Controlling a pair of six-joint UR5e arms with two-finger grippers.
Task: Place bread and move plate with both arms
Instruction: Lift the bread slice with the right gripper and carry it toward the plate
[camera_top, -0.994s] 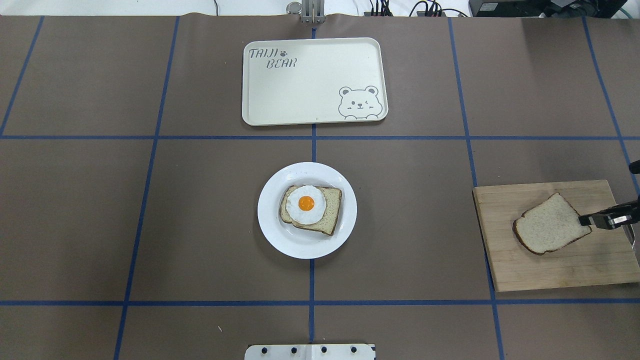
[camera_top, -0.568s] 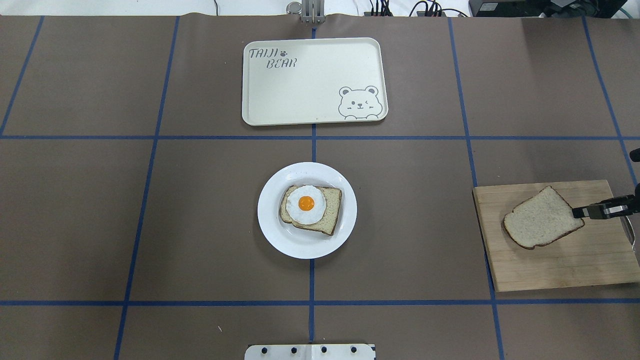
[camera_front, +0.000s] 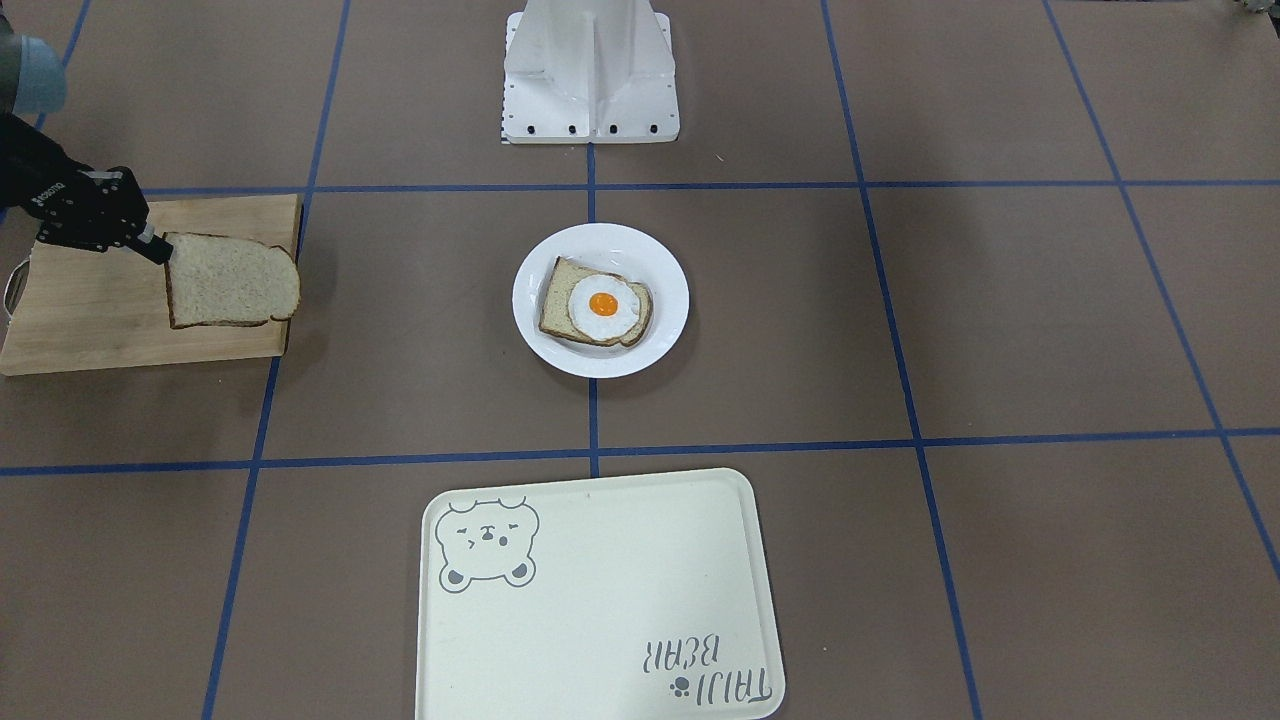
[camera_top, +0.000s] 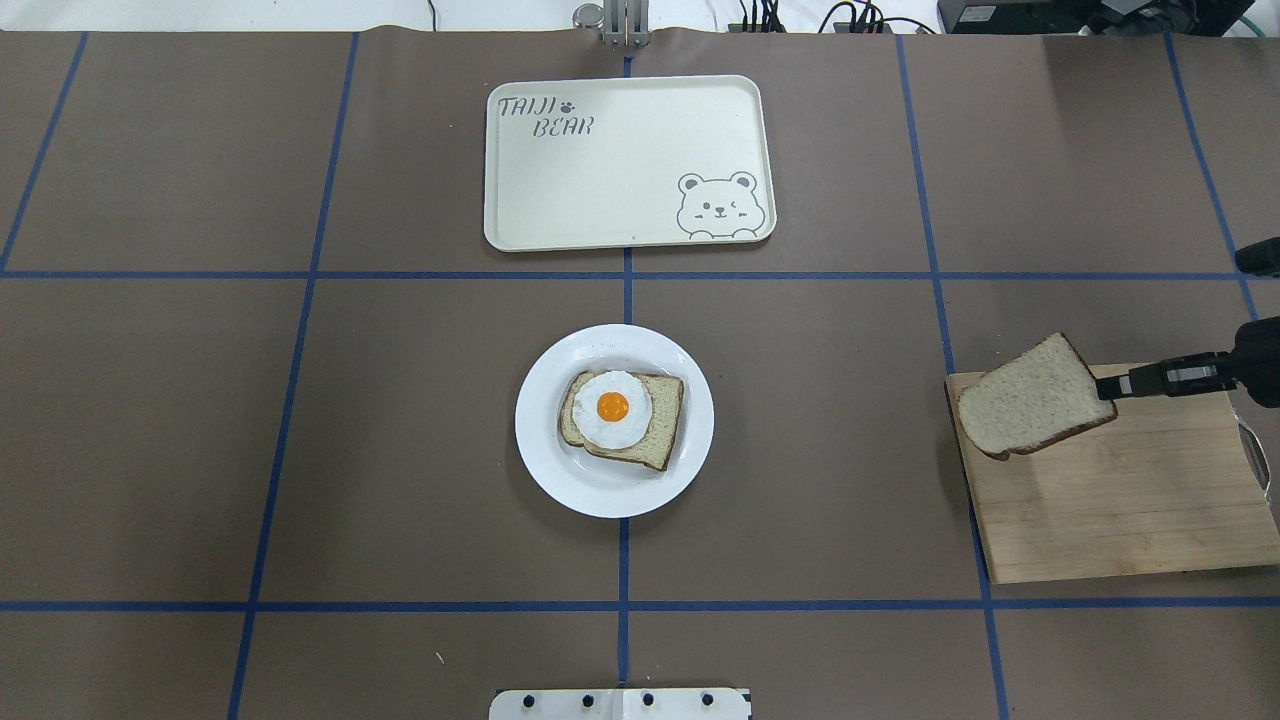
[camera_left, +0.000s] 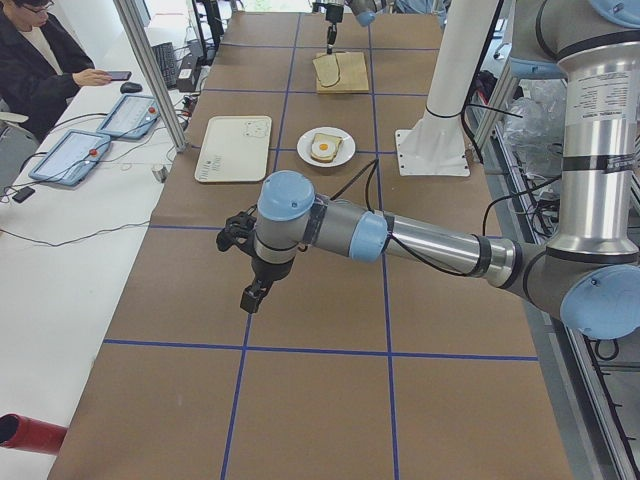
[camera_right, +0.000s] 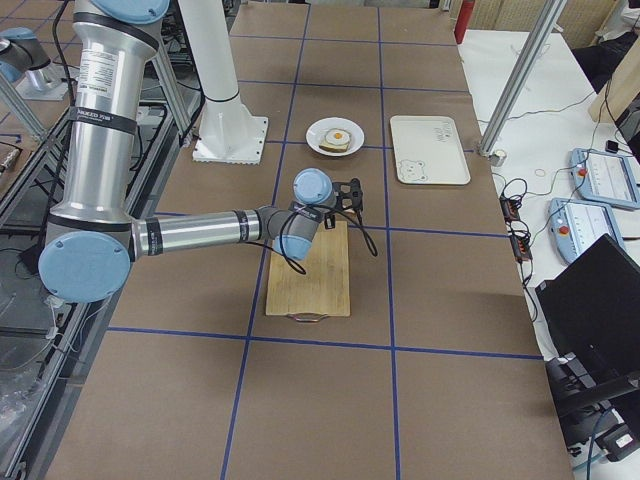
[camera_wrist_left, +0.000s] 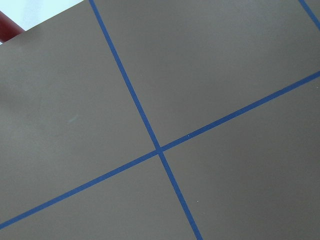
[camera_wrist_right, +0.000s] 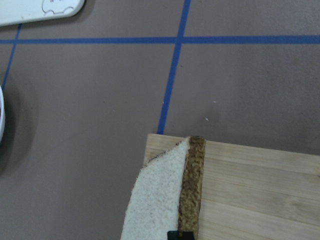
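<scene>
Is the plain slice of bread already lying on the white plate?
No, the right hand holds the bread above the edge of the cutting board, well apart from the plate.

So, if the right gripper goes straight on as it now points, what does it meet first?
The right gripper, shut on the bread, points toward the table's middle. Its height and slant are unclear, so what it would meet first can't be told.
</scene>
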